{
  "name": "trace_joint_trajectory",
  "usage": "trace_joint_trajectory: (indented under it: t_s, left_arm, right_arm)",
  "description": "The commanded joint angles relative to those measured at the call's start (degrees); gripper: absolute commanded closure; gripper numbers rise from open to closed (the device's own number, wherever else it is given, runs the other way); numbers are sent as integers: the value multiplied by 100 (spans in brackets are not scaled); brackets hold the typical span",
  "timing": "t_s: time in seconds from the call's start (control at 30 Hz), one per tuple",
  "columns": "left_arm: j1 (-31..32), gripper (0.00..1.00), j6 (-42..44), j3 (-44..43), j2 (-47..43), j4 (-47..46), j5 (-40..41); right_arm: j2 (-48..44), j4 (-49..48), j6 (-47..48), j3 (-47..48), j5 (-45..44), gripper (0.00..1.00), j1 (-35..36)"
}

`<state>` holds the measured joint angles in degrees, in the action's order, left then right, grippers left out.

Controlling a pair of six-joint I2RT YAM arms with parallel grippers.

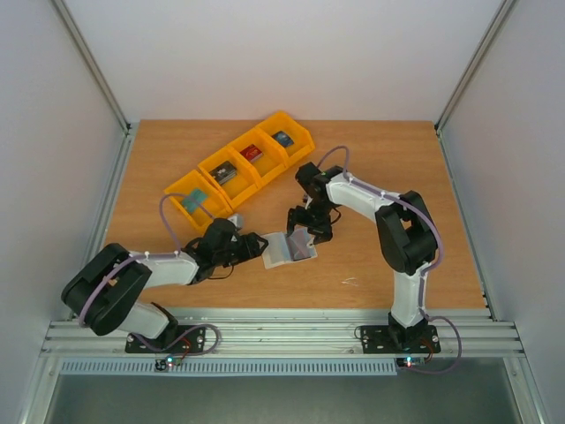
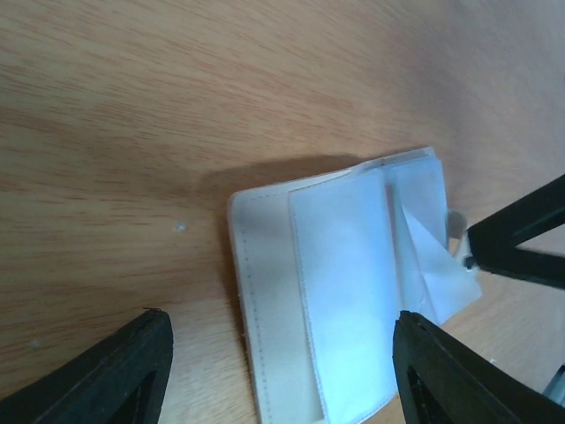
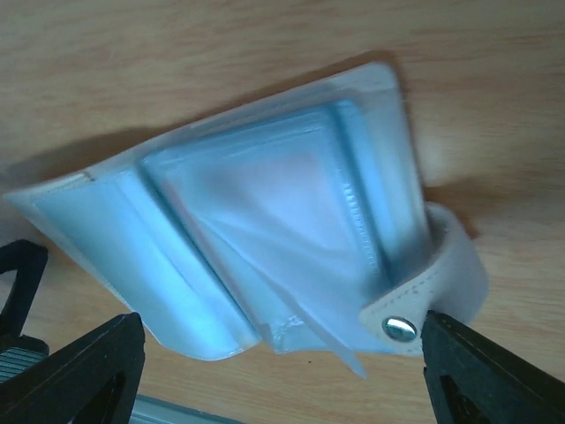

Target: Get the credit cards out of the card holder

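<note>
The pale grey card holder point(image 1: 290, 249) lies open on the wooden table between the two arms. In the left wrist view the holder point(image 2: 344, 283) shows pale pockets and no card. In the right wrist view the holder point(image 3: 265, 230) shows clear sleeves and a strap with a metal snap point(image 3: 399, 329). My left gripper point(image 1: 262, 246) is open, its jaws either side of the holder's left end point(image 2: 282, 380). My right gripper point(image 1: 307, 231) is open over the holder's far right end point(image 3: 282, 371). No black or red card shows in the holder.
A row of yellow bins point(image 1: 265, 163) runs diagonally at the back left. One bin holds a small red thing point(image 1: 251, 152), another a dark thing point(image 1: 225, 172); I cannot tell what they are. The right gripper's finger point(image 2: 521, 247) shows beside the holder.
</note>
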<state>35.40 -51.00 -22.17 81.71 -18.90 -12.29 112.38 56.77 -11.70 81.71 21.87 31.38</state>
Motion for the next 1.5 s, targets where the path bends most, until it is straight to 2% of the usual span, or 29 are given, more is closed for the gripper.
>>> trace_joint_trajectory:
  t_s: [0.0,0.17,0.37,0.43,0.63,0.77,0.8,0.9,0.97,1.0,1.17,1.33,1.47]
  left_arm:
    - [115,30,-386,10,283,-156,116]
    - [140,30,-530,11,373,-329,153]
    - [229,30,-533,-41,433,-520,277]
    - [231,31,-519,-28,455,-570,272]
    - [229,50,-411,-15,429,-679,305]
    - [230,59,-330,-6,434,-834,273]
    - [226,65,-289,5,433,-928,224]
    - [227,81,-175,3,445,-1118,167]
    - [228,97,-82,3,439,-1156,217]
    - [224,99,-22,3,430,-1160,240]
    - [222,100,604,1,268,-1568,65]
    - [216,100,1628,-155,-278,-2037,-414]
    - [134,100,2441,-559,-920,-1951,-1084]
  right_arm:
    - [-49,-215,280,-303,-126,17,123]
    - [52,-811,335,-747,435,25,173]
    - [33,-1599,255,-897,1512,45,253]
    - [-40,-1886,154,-974,1734,47,252]
    - [38,-2384,7,-982,2240,55,262]
    - [-22,-2382,44,-922,2307,59,263]
    - [-12,-2394,45,-920,2335,61,259]
    - [61,-2453,54,-920,2463,61,264]
    - [86,-2393,117,-893,2471,61,257]
    - [80,-2320,185,-849,2490,61,249]
    - [-440,-1802,611,-660,2520,58,68]
    - [-1672,-1399,976,-733,2560,58,-569]
    - [-2763,-1179,1437,-584,2590,56,-1107]
